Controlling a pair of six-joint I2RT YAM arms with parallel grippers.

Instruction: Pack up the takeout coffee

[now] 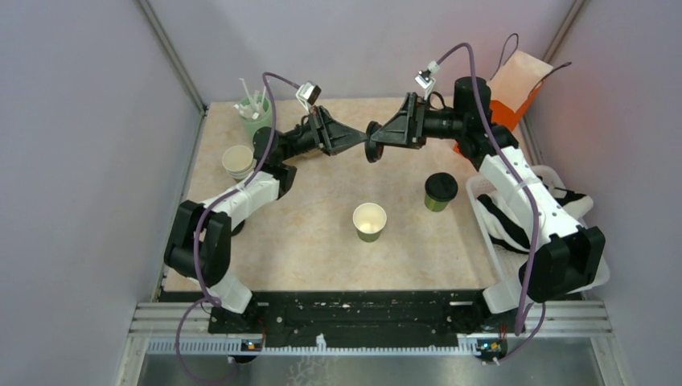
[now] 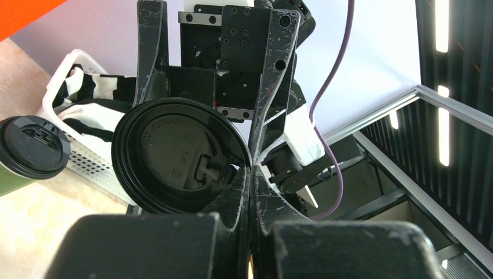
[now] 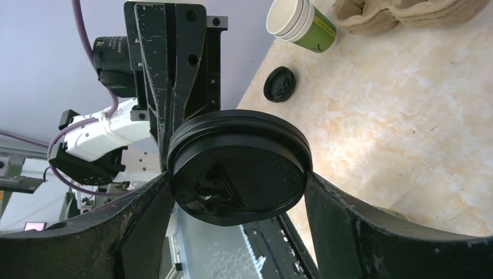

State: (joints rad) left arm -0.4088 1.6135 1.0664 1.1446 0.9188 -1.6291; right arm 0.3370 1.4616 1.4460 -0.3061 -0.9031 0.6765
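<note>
The takeout coffee [image 1: 441,191], an olive-green cup with a black lid, stands on the table right of centre; it also shows in the left wrist view [image 2: 32,148]. A lidless cream-and-green cup [image 1: 369,221] stands at mid-table. My two grippers meet in the air at the back centre around a loose black lid [image 1: 372,151]. My left gripper [image 1: 355,143] [image 2: 251,174] is shut on the rim of this lid [image 2: 174,157]. My right gripper [image 1: 381,145] [image 3: 238,192] spans the lid [image 3: 238,168], with both fingers touching its edges.
A stack of lidless cups [image 1: 238,161] [image 3: 302,23] and a pale-green cup of white sticks [image 1: 256,112] stand at the back left. Another black lid [image 3: 279,84] lies near the stack, beside cardboard carriers [image 3: 407,11]. A white basket [image 1: 555,173] with striped cloth stands right; an orange bag [image 1: 515,88] is behind.
</note>
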